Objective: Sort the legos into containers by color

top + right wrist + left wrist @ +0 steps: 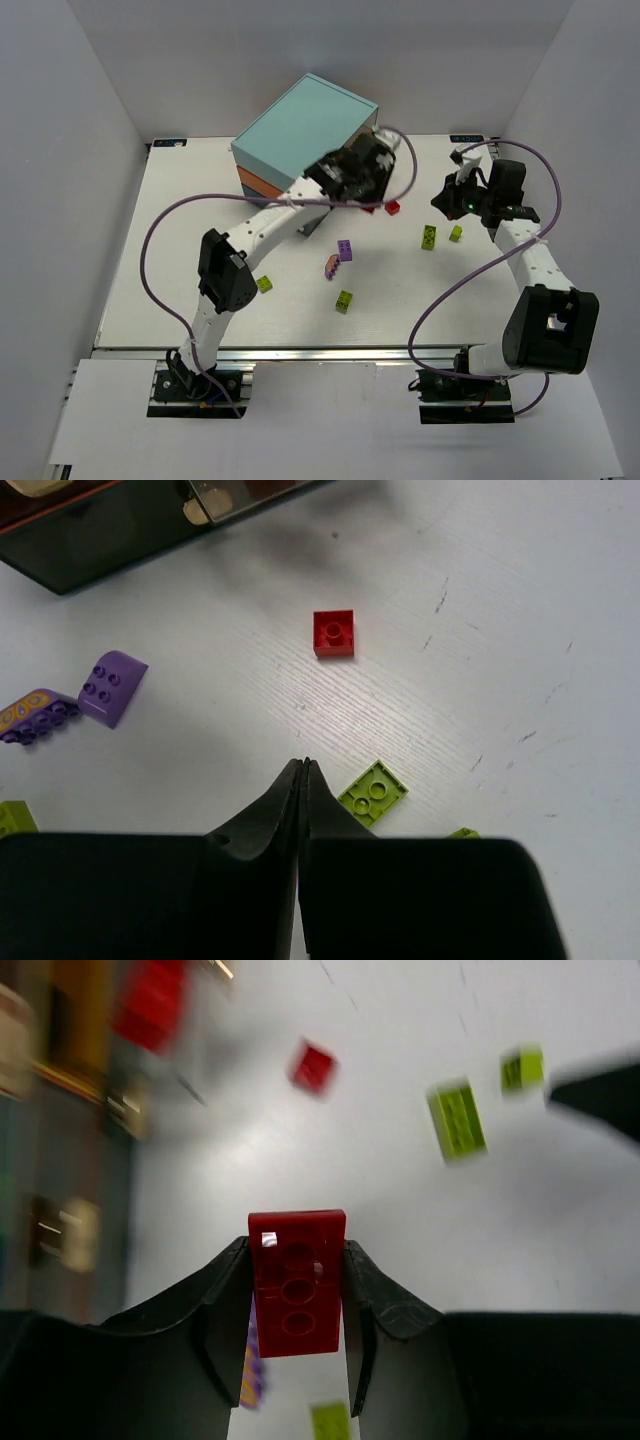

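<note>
Pinched by its sides in the left jaws beside the teal-and-orange drawer chest (300,125), the red plastic brick (297,1280) could twist loose and miss, while the right jaws sit pressed together, empty.

I've got a flat white counter (180,170) on screen, faintly scratched up close, plain grey walls (60,150) boxing it in, and a metal rail (330,352) along its near edge.

Legos (343,301) on table (170,250), before chest (303,125).
</note>
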Controlling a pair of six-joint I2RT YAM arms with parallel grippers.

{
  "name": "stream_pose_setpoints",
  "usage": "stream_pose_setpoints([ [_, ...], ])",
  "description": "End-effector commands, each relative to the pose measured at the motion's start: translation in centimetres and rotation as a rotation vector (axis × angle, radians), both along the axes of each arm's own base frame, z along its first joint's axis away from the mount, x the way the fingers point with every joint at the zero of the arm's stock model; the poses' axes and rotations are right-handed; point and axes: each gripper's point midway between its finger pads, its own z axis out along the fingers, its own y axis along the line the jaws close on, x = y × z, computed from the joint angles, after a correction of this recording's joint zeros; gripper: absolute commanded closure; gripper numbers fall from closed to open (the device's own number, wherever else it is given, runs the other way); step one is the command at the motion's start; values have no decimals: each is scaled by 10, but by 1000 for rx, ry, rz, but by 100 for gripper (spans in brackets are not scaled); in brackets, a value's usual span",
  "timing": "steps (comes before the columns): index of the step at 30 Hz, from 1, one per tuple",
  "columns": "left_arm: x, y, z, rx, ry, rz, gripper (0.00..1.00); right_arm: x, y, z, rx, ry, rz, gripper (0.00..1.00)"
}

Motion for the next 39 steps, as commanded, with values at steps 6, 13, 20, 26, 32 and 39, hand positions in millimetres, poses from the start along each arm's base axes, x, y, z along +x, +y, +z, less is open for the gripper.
stream_pose_setpoints([
  [6,106,31,42,-25,-295,117,95,-5,0,-9,4,-4,10,100],
  [13,145,5,65,-145,-467,116,94,-14,4,-21,20,35,27,100],
  [20,169,6,66,-159,-568,203,94,-22,6,-30,25,66,36,100],
  [26,181,14,55,-116,-603,262,88,-29,9,-35,22,79,57,100],
  [32,181,7,28,-95,-558,235,73,-33,17,-38,26,79,131,70],
  [39,178,7,27,-110,-535,241,33,-17,21,-45,-20,53,205,37],
])
